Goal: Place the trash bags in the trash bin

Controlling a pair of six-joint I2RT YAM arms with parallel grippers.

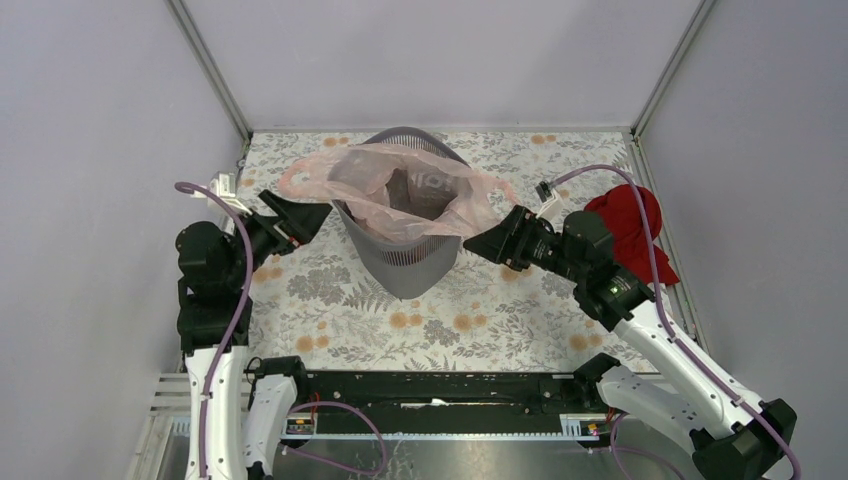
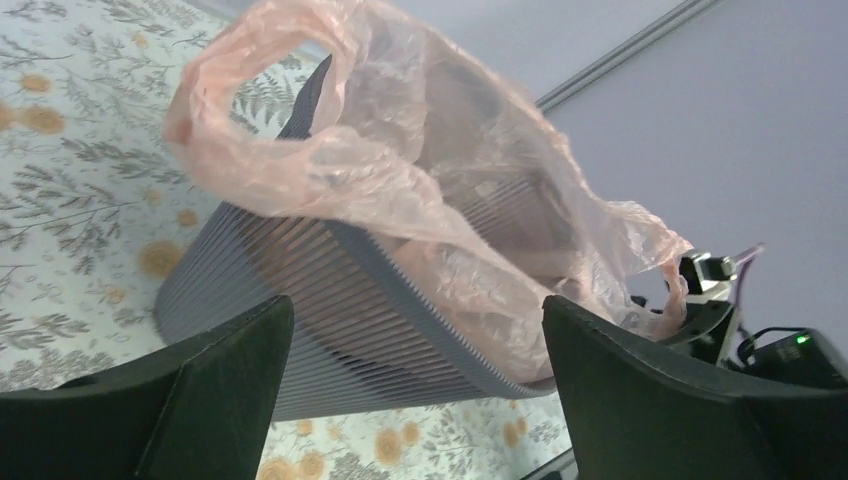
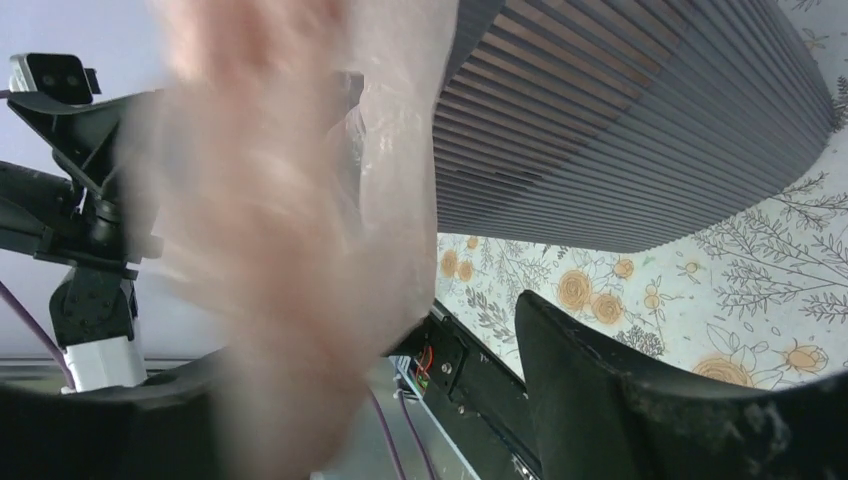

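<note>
The left gripper (image 1: 312, 222) is released: in its wrist view the two dark fingers (image 2: 225, 375) stand wide apart with nothing between them. Its tips sit just beside the left wall of the trash bin (image 1: 405, 262), apart from it. The right gripper (image 1: 487, 232) also stands spread, just off the bin's right wall. Blurred pink film hangs close before its camera, over the left finger. Whether that film touches the finger cannot be told.

The trash bag (image 1: 385, 185) sits in the mouth of the bin, held open. Its near edge stands inside the near rim. One handle loop droops past the rim on the left, above the left gripper, and the other trails off to the right, above the right gripper.

The bin stands on the flowered table cover (image 1: 480, 320), toward the far middle. Bare cover lies between it and the near rail (image 1: 430, 395). A red cloth bundle (image 1: 628, 218) lies at the right edge, behind the right arm, well apart from the bin.
</note>
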